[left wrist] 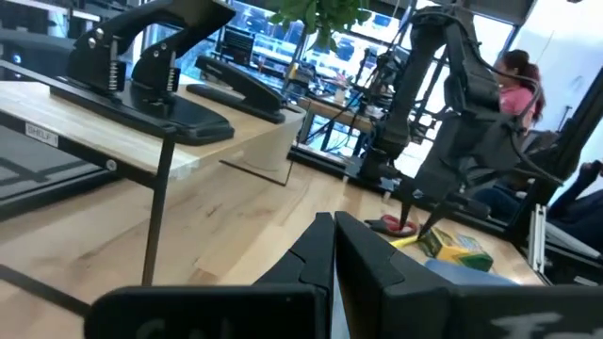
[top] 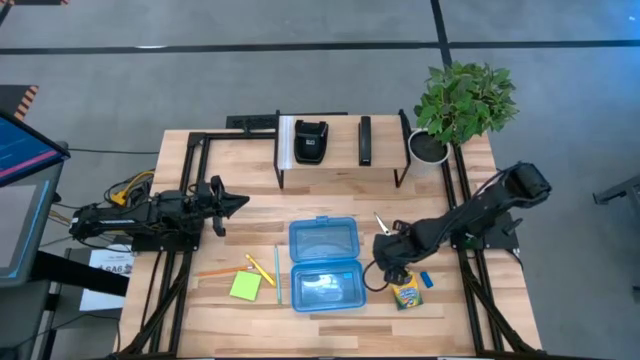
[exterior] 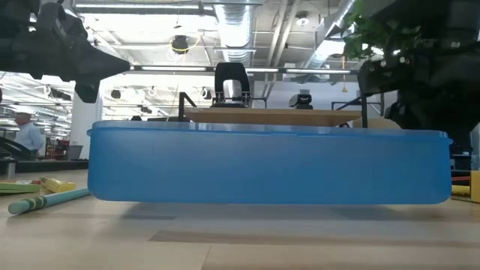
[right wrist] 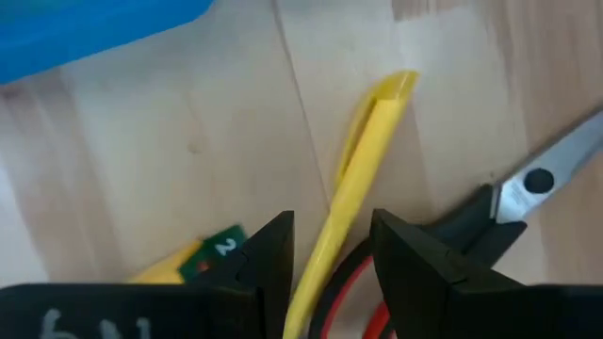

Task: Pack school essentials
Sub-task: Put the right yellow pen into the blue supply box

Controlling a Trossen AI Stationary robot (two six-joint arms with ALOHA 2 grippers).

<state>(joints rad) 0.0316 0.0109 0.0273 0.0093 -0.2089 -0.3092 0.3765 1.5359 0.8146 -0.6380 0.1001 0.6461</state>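
Observation:
An open blue plastic case [top: 325, 265] lies in the middle of the table. To its right lie red-handled scissors [right wrist: 528, 184], a yellow-green crayon box [top: 407, 295], a small blue eraser [top: 428, 280] and a yellow pen-like stick [right wrist: 363, 160], which lies partly over the scissors' red handle. My right gripper [right wrist: 332, 226] points down, open, one finger on either side of the stick without touching it. A lime-green sticky-note pad [top: 245, 286] and pencils [top: 262, 270] lie left of the case. My left gripper [left wrist: 334, 254] waits shut at the table's left.
A raised wooden shelf [top: 340, 165] at the far edge carries a black hole punch [top: 311, 140] and a black stapler [top: 365, 140]. A potted plant [top: 462, 100] stands at the far right corner. A person [left wrist: 518, 80] sits beyond the table.

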